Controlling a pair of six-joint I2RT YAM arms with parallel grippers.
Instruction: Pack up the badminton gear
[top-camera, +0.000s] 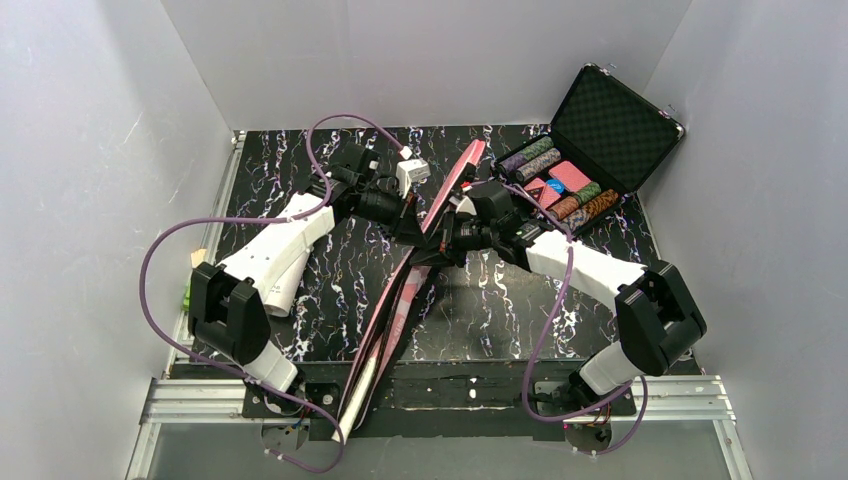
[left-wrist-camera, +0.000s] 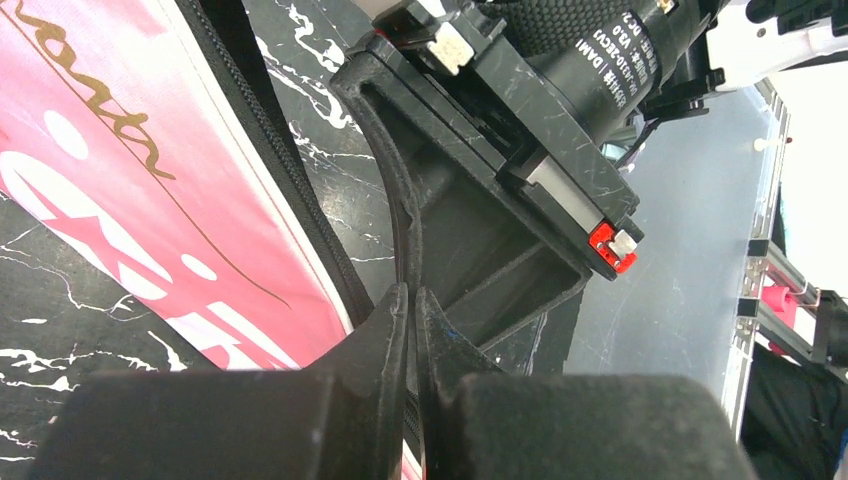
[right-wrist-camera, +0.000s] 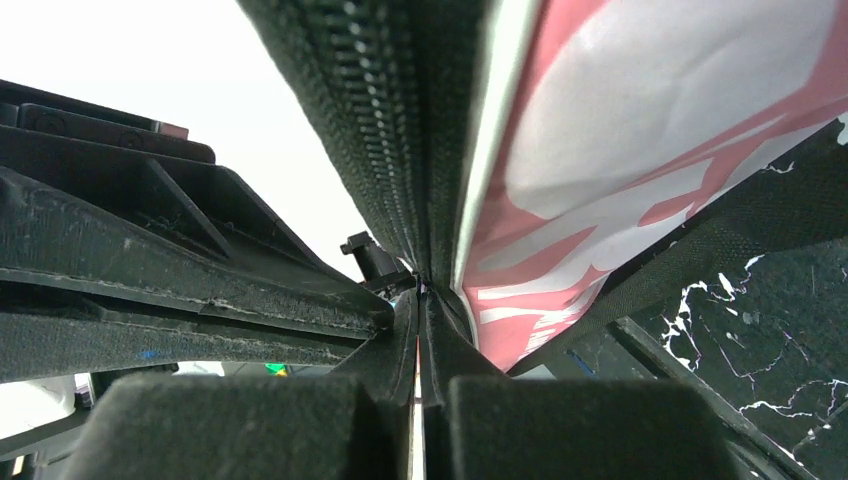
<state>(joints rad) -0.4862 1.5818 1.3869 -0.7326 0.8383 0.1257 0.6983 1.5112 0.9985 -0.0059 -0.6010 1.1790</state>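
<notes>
The long pink racket bag (top-camera: 400, 300) lies diagonally across the black marble table, its top end raised toward the back. Both grippers meet at its upper middle. My left gripper (top-camera: 418, 226) (left-wrist-camera: 412, 295) is shut on the bag's black zip edge, with the pink printed side (left-wrist-camera: 150, 180) to its left. My right gripper (top-camera: 441, 230) (right-wrist-camera: 420, 296) is shut on the same zip edge from the other side, the zipper (right-wrist-camera: 400, 120) and pink fabric (right-wrist-camera: 620, 150) rising above it. A white strip (top-camera: 353, 395) shows at the bag's near end. No rackets or shuttlecocks show apart from the bag.
An open black case (top-camera: 612, 125) with patterned chip rolls (top-camera: 565, 190) stands at the back right. A white rounded piece (top-camera: 281, 290) sits under the left forearm, with a small green thing (top-camera: 187, 296) at the table's left edge. Grey walls close in on three sides.
</notes>
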